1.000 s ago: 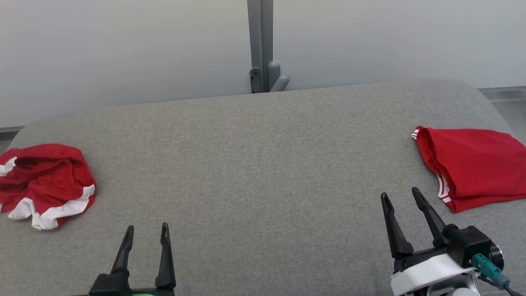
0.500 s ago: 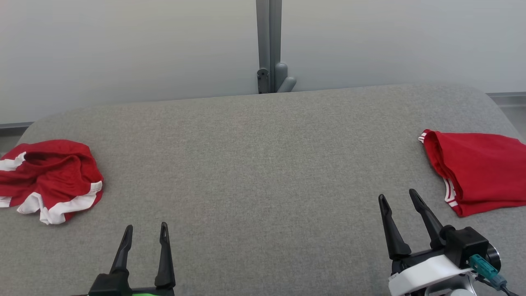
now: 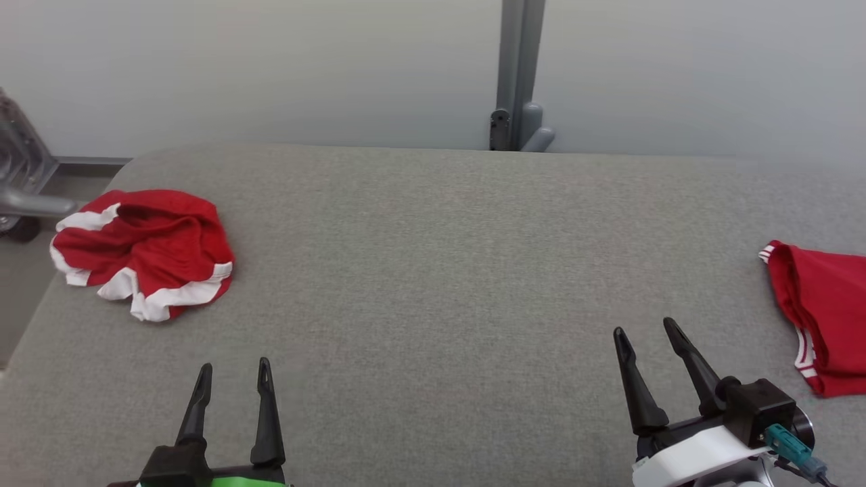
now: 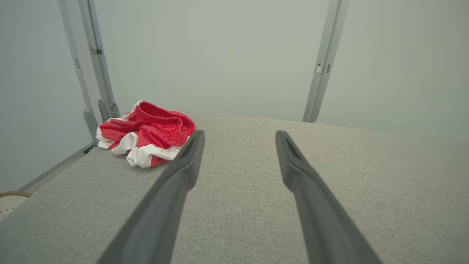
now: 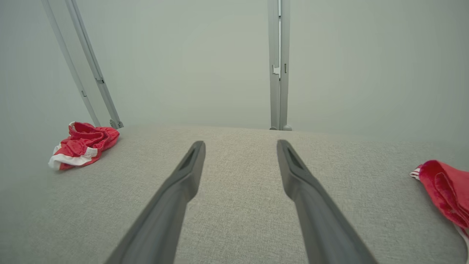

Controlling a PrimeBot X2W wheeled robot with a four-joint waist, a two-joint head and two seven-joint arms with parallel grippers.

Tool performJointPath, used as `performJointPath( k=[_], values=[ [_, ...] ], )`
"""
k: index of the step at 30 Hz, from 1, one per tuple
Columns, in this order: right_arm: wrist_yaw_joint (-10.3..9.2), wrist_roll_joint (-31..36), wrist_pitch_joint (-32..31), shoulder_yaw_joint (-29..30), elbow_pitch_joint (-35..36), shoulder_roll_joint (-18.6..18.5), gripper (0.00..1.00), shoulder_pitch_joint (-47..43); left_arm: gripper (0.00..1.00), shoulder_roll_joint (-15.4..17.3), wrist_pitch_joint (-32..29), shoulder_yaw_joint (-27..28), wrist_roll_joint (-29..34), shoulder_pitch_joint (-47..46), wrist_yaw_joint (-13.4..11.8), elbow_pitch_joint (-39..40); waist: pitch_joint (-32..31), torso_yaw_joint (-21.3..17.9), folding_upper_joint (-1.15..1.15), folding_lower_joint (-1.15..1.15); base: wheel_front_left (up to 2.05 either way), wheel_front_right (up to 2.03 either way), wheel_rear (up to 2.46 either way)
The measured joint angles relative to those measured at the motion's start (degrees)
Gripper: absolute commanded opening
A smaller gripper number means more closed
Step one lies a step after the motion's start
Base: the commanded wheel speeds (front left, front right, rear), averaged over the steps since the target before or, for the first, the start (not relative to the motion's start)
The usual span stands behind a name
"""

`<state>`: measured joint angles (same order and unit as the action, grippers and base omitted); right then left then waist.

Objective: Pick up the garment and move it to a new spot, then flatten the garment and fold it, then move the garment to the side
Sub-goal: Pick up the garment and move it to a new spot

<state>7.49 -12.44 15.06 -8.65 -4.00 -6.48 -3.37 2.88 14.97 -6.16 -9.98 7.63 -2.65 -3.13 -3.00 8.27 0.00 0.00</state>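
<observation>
A crumpled red garment with white trim [image 3: 145, 250] lies at the far left of the grey table [image 3: 433, 270]; it also appears in the left wrist view [image 4: 146, 135] and in the right wrist view [image 5: 82, 145]. My left gripper [image 3: 233, 368] hovers open near the front edge, below and to the right of that garment, with nothing between its fingers [image 4: 183, 172]. My right gripper [image 3: 646, 331] stands open at the lower right, its fingers [image 5: 296, 172] empty.
A folded red garment with white stripes [image 3: 822, 311] lies at the table's right edge, also seen in the right wrist view [image 5: 443, 190]. A grey post [image 3: 517, 74] stands behind the table against the pale wall. A metal frame part [image 3: 27, 196] sits beyond the left edge.
The head camera has turned left, so both garments and the post have shifted right in view. Both grippers stay open and keep their places near the bottom.
</observation>
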Motion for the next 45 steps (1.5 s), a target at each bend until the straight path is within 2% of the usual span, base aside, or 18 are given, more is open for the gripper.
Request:
performJointPath(
  k=[14,23,27,34,45],
  values=[
    [0.00,-0.10,0.00,-1.51,0.02,-0.09,1.00,0.01,1.00,0.00,-0.01,-0.19,-0.29,-0.02,-0.26,0.15,0.53,11.22,0.00,0.00,0.00,0.00,0.00],
    [0.00,-0.05,0.00,-1.18,-0.45,-0.52,1.00,-0.06,1.00,0.00,0.00,-0.66,-0.64,-0.05,-0.68,0.05,1.40,16.29,0.00,0.00,0.00,0.00,0.00],
    [0.00,-0.02,0.00,-1.54,-0.69,-0.89,1.00,0.00,1.00,0.00,0.00,-0.70,-1.11,-0.39,-0.83,0.29,2.29,17.40,0.00,0.00,0.00,0.00,0.00],
    [0.00,0.05,0.00,-2.37,-0.88,-2.20,1.00,0.94,1.00,0.00,0.00,-1.26,-3.77,-4.17,-0.90,0.00,4.48,17.18,0.00,0.00,0.00,0.00,0.00],
    [0.00,0.48,0.01,-3.13,-0.31,-7.70,1.00,5.82,1.00,0.01,0.01,2.69,-9.10,-21.54,-0.41,-5.47,12.02,15.34,0.00,0.00,0.00,0.00,0.00]
  ],
)
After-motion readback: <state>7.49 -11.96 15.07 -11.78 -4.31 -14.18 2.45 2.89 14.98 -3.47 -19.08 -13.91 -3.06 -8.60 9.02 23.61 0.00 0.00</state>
